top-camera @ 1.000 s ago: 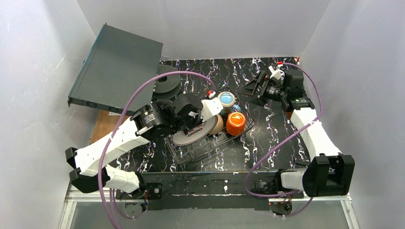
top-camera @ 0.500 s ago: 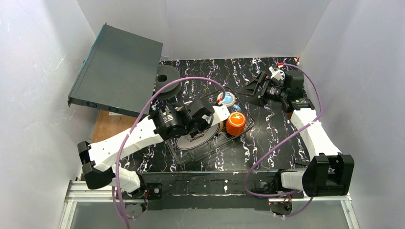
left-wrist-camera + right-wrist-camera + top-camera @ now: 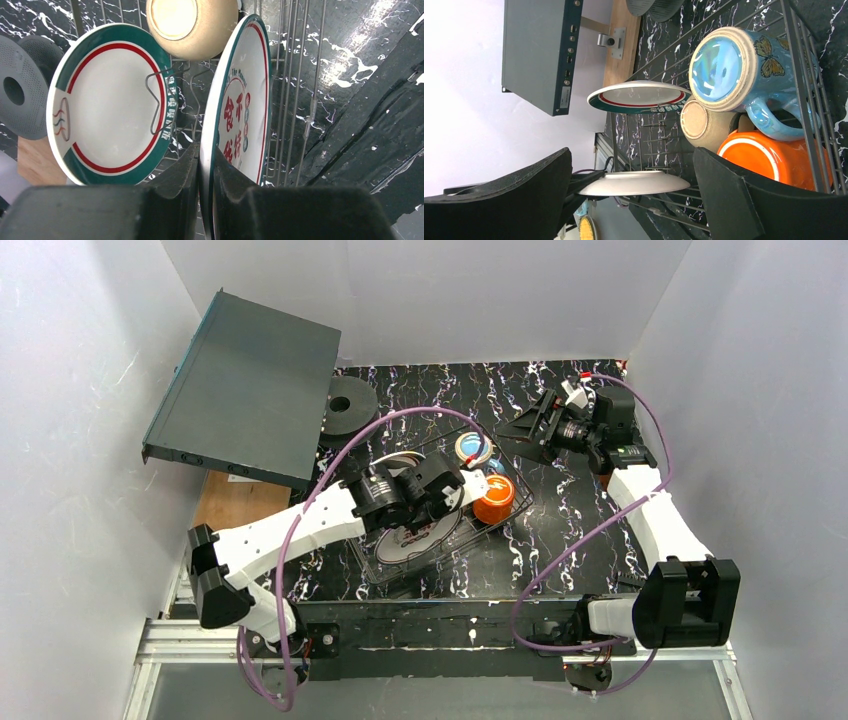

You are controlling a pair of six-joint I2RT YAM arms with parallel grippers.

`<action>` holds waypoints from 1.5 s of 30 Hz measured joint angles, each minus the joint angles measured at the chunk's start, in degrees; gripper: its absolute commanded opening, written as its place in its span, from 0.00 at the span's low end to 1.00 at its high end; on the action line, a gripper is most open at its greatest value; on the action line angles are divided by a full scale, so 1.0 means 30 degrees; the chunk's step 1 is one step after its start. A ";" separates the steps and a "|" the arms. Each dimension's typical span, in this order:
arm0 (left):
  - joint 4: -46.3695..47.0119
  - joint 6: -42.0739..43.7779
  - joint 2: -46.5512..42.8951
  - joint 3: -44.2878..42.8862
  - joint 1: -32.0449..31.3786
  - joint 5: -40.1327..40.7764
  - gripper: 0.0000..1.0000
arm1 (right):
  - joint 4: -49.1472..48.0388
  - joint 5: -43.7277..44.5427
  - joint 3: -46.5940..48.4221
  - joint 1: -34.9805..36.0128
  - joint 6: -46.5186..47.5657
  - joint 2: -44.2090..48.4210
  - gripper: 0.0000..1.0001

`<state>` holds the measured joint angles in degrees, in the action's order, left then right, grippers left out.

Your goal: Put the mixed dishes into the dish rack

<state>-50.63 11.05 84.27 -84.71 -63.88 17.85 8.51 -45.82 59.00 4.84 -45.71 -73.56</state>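
The wire dish rack stands mid-table. My left gripper is shut on the rim of the red-patterned plate, which stands on edge inside the rack. In the left wrist view the fingers pinch that plate; the green-and-red rimmed plate leans beside it, with the cream bowl beyond. The orange cup and blue mug sit at the rack's right end. My right gripper hovers open, apart from the rack's far right corner, holding nothing.
A flat grey-black box rises at the back left, with a black spool-like disc next to it. A wooden board lies at the left edge. White walls close in on three sides.
My left arm has swung right and farther over the rack, carrying the red-patterned plate toward the front. The black disc is now uncovered. The right arm has not moved.
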 measured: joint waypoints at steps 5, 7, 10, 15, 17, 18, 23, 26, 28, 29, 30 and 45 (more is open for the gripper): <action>0.0240 -0.0452 0.0612 0.0240 0.0000 0.0066 0.31 | -0.0036 -0.0095 0.0000 0.0000 -0.0087 -0.0109 0.98; 0.0255 -0.0583 0.0765 0.0291 0.0000 0.0073 0.43 | -0.0080 -0.0153 -0.0051 -0.0007 -0.0138 -0.0109 0.98; 0.0277 -0.0838 0.0852 0.0313 0.0000 0.0277 0.53 | -0.0219 -0.0219 -0.0219 -0.0007 -0.0160 -0.0117 0.98; 0.0146 -0.1246 0.0736 0.0248 0.0007 0.0605 0.68 | -0.0291 -0.0204 -0.0240 -0.0007 -0.0160 -0.0117 0.98; 0.0153 -0.1479 0.0437 0.0066 0.0000 0.0539 0.73 | -0.0270 -0.0138 -0.0240 -0.0007 -0.0109 -0.0117 0.98; 0.0153 -0.1617 0.0160 -0.0058 0.0000 0.0495 0.76 | -0.0226 -0.0066 -0.0240 0.0000 -0.0044 -0.0102 0.98; 0.0401 -0.2477 -0.1880 -0.0991 0.0000 0.0408 0.98 | 0.1188 0.0867 -0.0131 0.0022 0.0714 0.0299 0.98; 0.0852 -0.3089 -0.3621 -0.1639 0.0000 0.0561 0.98 | 0.2820 0.1778 0.0474 0.0153 0.1406 0.0838 0.98; 0.1428 -0.3526 -0.4816 -0.1829 0.0000 0.0816 0.98 | 0.4036 0.2630 0.1202 0.0211 0.2011 0.1406 0.98; 0.1734 -0.3716 -0.5421 -0.1829 0.0000 0.0969 0.98 | 0.4510 0.2994 0.1515 0.0262 0.2331 0.1712 0.98; 0.2127 -0.3912 -0.6105 -0.1814 0.0000 0.1209 0.98 | 0.5078 0.3497 0.1902 0.0299 0.2637 0.2106 0.98; 0.8590 -0.3599 -1.5606 0.0648 0.0000 0.5442 0.98 | 0.9530 1.3908 0.4437 0.0357 0.6798 1.2473 0.98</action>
<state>-24.86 0.25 37.45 -82.76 -63.88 34.17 37.10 -4.10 72.31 5.91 -25.32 -36.14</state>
